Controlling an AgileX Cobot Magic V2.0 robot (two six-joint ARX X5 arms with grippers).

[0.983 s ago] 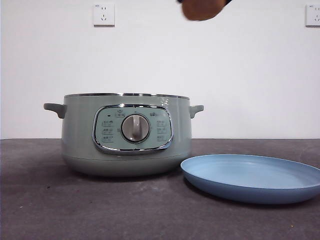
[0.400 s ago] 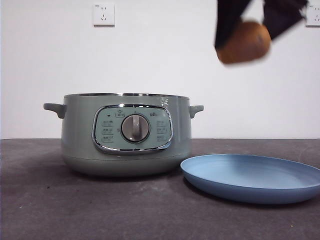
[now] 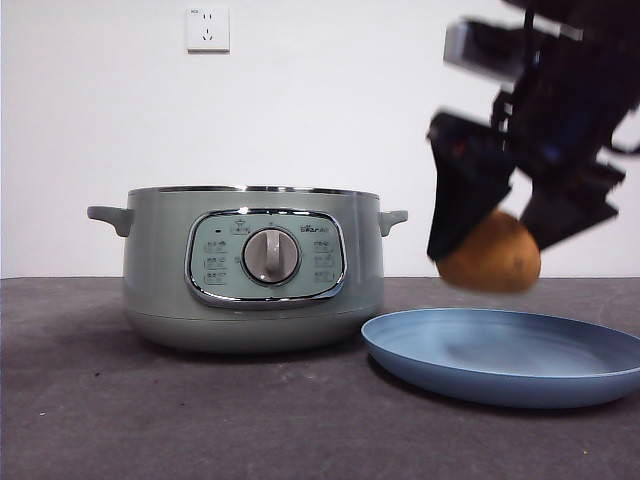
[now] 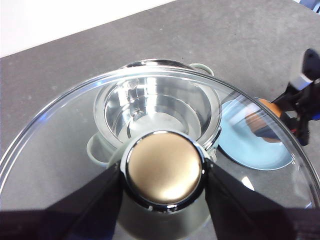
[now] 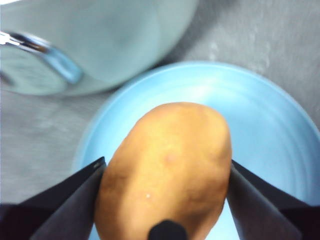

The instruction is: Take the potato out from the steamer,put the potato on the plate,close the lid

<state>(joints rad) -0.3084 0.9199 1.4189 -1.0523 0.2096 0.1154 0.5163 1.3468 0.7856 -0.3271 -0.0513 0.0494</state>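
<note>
Two black jaws of the right gripper (image 3: 495, 250) clamp the oval orange-brown potato (image 3: 490, 253) above the shallow blue plate (image 3: 500, 375); released there, it might roll off.

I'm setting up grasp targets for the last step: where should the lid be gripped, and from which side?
By its round knob, at a slant from above with one jaw on each side. The glass dome of the lid is wide and smooth, and the knob is its only raised part. The left pincer grips it that way over the steamer.
</note>
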